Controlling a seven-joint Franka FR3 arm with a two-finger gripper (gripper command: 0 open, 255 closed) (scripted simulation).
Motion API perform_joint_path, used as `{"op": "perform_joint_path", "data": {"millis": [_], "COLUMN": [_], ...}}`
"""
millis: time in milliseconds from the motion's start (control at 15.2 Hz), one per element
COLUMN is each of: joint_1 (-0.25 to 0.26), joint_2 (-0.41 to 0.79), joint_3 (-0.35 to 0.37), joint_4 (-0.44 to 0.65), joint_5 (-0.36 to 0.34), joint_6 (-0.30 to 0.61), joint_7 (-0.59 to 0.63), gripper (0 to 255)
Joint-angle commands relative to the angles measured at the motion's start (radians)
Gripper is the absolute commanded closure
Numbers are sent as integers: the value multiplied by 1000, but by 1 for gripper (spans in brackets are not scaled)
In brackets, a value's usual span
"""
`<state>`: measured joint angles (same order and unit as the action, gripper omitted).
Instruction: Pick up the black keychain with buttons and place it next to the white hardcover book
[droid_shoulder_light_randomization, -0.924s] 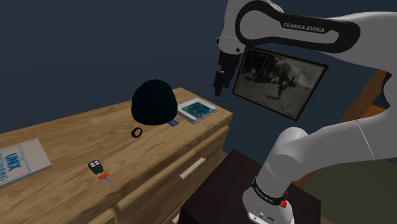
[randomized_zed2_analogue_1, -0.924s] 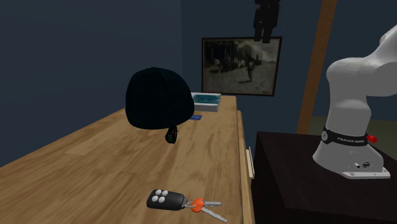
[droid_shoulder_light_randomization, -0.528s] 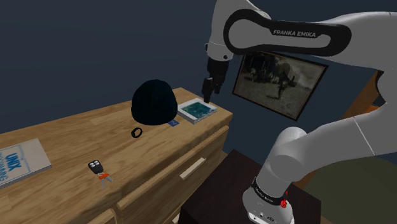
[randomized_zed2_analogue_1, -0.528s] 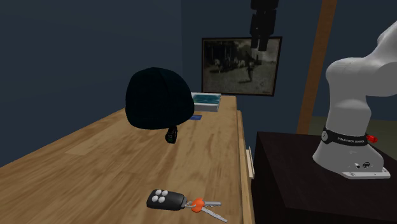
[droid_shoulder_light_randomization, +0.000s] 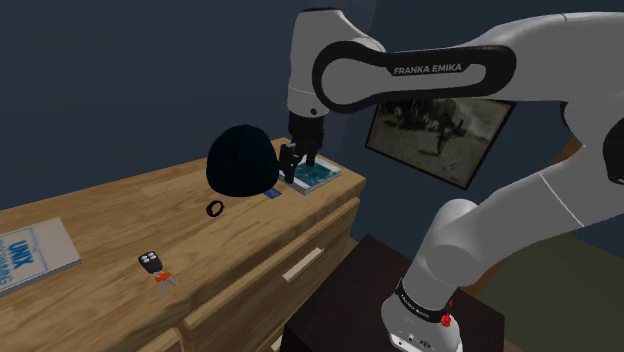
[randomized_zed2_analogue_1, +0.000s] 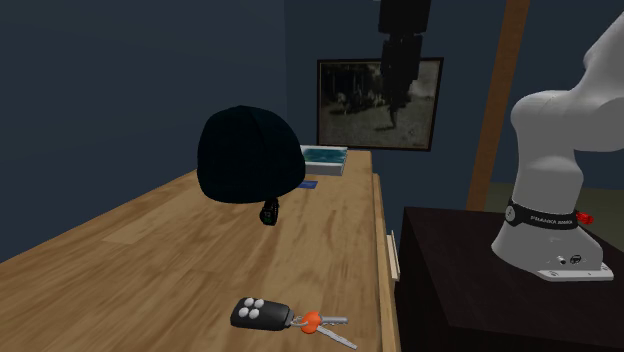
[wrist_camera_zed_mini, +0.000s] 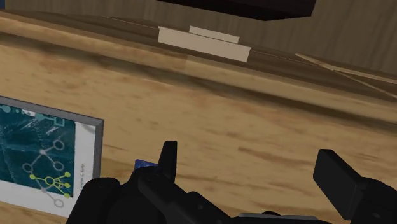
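- Your claw (droid_shoulder_light_randomization: 294, 170) hangs with its 2 fingers spread and nothing between them. It is above the far end of the counter (droid_shoulder_light_randomization: 110, 215), high up near the front edge, off to the side of the teal book (droid_shoulder_light_randomization: 312, 172) and well clear of the black dome (droid_shoulder_light_randomization: 241, 160).
- The keychain (droid_shoulder_light_randomization: 152, 261) lies flat near the counter's front edge, well apart from the claw, buttons up, with keys (randomized_zed2_analogue_1: 325, 322) trailing from it.
- The white book (droid_shoulder_light_randomization: 30, 255) lies at the shoulder view's left edge, beyond the keychain as seen from the claw.
- Travel low toward the keychain and you may clip the dome or drag the small ring (droid_shoulder_light_randomization: 214, 208) lying in front of it.
- The keychain is thin. Close too high and the fingers likely slide over it. Close on the keys alone and the fob would dangle and swing.
- A sideways nudge could push it off the front edge.
- There are 2 books here, so setting down by the teal one would miss the task.
- The only containers I can make out are the drawers (droid_shoulder_light_randomization: 302, 265) below the counter top. They are closed, so their contents cannot be told.
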<state>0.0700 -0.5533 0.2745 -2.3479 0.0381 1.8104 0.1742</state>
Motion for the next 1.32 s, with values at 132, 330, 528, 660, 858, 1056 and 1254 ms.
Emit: {"op": "perform_joint_path", "data": {"millis": [132, 330, 528, 660, 858, 1056, 1254], "joint_1": [12, 16, 18, 21, 29, 49, 84], "joint_2": [103, 192, 290, 360, 472, 591, 715], "joint_3": [74, 129, 181, 214, 257, 288, 302], "joint_4": [31, 69, 119, 159, 228, 309, 403], "joint_5": [15, 10, -11, -35, -86, -153, -227], "joint_6": [77, 128, 174, 200, 232, 251, 258], "joint_7": [94, 166, 243, 298, 385, 476, 563], "gripper": [0, 0, 0, 0, 0, 0, 0]}}
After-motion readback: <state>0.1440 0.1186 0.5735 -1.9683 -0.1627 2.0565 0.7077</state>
